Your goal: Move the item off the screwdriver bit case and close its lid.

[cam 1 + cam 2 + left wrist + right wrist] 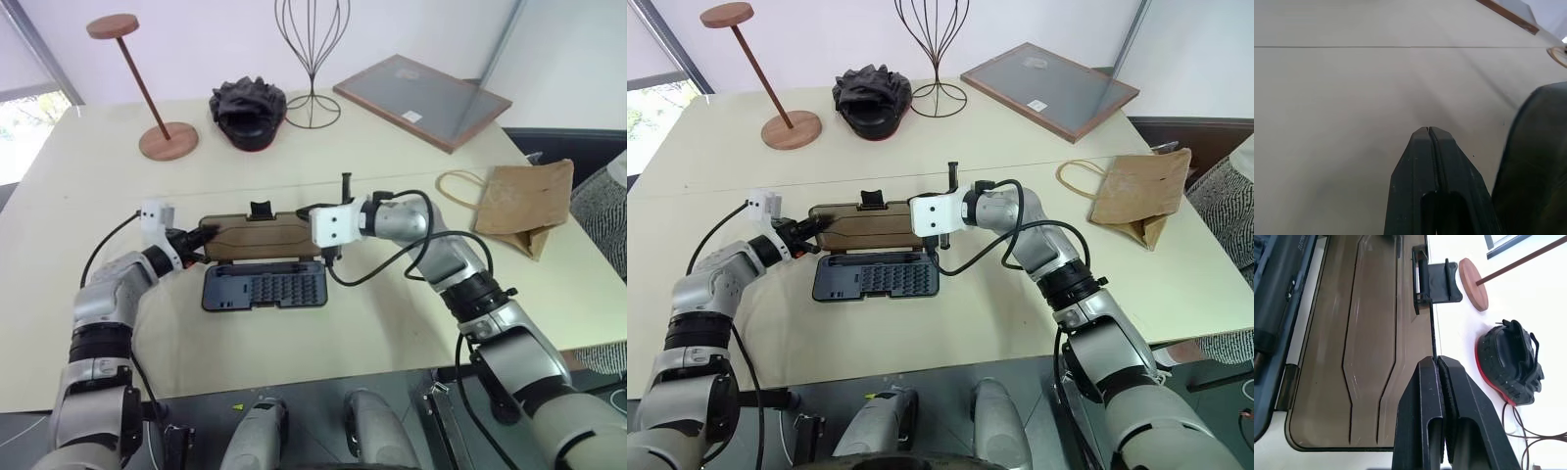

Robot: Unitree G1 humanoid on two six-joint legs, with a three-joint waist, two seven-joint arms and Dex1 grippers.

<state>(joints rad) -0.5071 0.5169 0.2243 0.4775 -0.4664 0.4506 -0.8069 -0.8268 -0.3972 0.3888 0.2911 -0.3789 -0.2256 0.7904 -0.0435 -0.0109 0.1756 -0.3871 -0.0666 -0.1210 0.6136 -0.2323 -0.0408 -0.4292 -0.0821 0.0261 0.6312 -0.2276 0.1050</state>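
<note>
The stiff, light brown translucent lid (1366, 338) of the dark grey plastic bit case (265, 287) is pinched at its thin edge by the right hand (1437, 363), the left hand (1428, 131) pressed together.

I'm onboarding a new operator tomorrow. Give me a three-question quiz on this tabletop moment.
1. True or false: the paper bag lies on the screwdriver bit case.
2. Which gripper pinches the far edge of the brown lid? A) left gripper B) right gripper
3. Fill in: the lid is ___, leaving the bits uncovered.

Key: 1 false, the bag rests on the table off to the robot's right; 2 B; 3 open.
</note>
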